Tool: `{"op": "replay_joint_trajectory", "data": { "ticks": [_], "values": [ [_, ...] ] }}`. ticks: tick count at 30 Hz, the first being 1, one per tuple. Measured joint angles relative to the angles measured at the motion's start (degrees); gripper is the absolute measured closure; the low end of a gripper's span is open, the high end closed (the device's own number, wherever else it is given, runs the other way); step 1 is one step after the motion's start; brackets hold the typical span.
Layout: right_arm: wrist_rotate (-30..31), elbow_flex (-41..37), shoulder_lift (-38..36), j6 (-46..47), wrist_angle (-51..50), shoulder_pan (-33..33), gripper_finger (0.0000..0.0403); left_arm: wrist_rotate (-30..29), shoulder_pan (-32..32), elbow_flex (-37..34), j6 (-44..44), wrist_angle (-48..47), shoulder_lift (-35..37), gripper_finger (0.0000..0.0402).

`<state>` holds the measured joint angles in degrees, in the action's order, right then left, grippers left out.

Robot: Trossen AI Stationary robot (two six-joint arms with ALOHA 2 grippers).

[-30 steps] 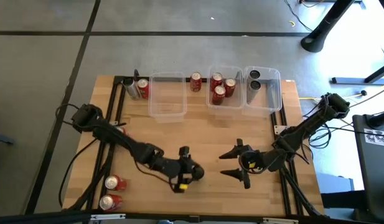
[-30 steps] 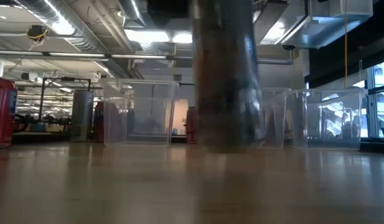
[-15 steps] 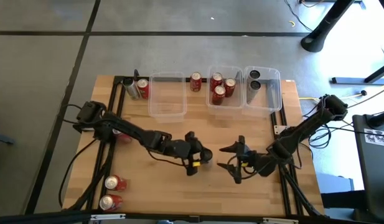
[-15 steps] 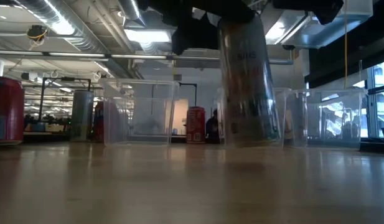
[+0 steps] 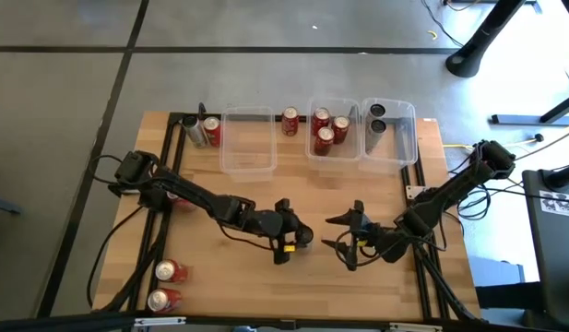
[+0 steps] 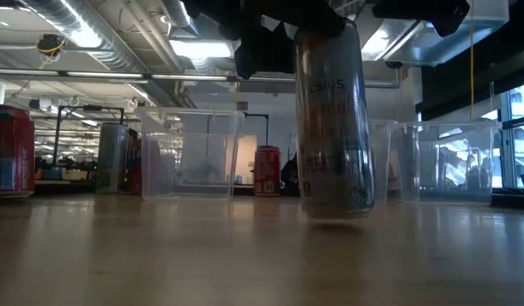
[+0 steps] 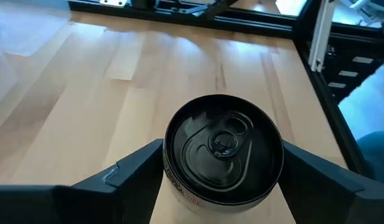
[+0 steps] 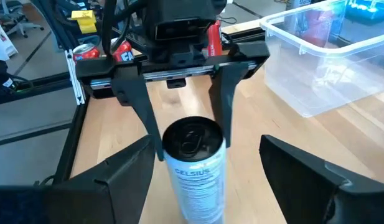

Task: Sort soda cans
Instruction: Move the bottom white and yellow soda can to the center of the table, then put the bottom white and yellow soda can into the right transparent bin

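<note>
A slim silver can with a black top [image 6: 332, 127] is held at mid-table by my left gripper [image 5: 291, 237], which is shut on it. My right gripper [image 5: 342, 236] is open just to the can's right, its fingers [image 8: 120, 177] pointing at the can but stopping short of it. Red cans stand in the middle clear bin [image 5: 332, 129], dark cans in the right bin [image 5: 391, 129]. More red cans stand at the far edge [image 5: 290, 121] and far-left corner [image 5: 211, 132], and two stand at the near-left corner [image 5: 168, 271]. My left gripper pinches the can's upper wall just under the rim [image 7: 179, 186] between its two fingers [image 8: 142, 106], one on each side. The fingers come from above, pointing down. The can hangs upright and looks lifted just clear of the wood [image 6: 334, 223].
An empty clear bin [image 5: 247, 140] stands left of the filled ones along the far edge. A silver can [image 5: 194, 132] stands in the far-left corner. One red can [image 5: 178, 195] sits under my left arm. Black frame rails run along the table's left and right sides.
My left gripper carried the can from the near-middle toward the far edge and to the right, closer to my right gripper. The can was tilted half a second ago and now hangs upright. My right gripper shifted slightly toward the far edge and stayed open.
</note>
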<state>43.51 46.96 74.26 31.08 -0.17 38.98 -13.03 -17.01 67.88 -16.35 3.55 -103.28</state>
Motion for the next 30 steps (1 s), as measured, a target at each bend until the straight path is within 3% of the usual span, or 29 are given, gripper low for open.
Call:
{"op": "replay_joint_trajectory", "data": {
  "ticks": [12, 17, 22, 26, 30],
  "values": [
    [0.0, 0.0, 0.0, 0.2, 0.0, 0.0, 0.0116, -1.5, -0.1, 0.1, 0.1, 0.2, 0.4, 0.0104],
    [-0.6, 0.0, 0.0, 0.8, -1.3, 1.2, 0.0116, -1.6, -1.3, 0.1, 1.0, -2.4, 5.6, 0.0103],
    [0.2, -0.8, 2.9, 3.1, -2.6, 1.7, 0.0116, -3.1, -3.1, 0.2, 1.4, -11.9, 12.4, 0.0103],
    [3.2, -4.2, 8.2, 3.2, 4.0, 2.3, 0.0116, -8.2, -5.3, -1.6, 0.0, -19.1, 12.9, 0.0103],
    [3.7, -6.4, 13.1, 2.9, 12.3, 2.3, 0.0116, -8.1, -5.9, -8.4, -2.1, -12.4, 12.9, 0.0103]
  ]
}}
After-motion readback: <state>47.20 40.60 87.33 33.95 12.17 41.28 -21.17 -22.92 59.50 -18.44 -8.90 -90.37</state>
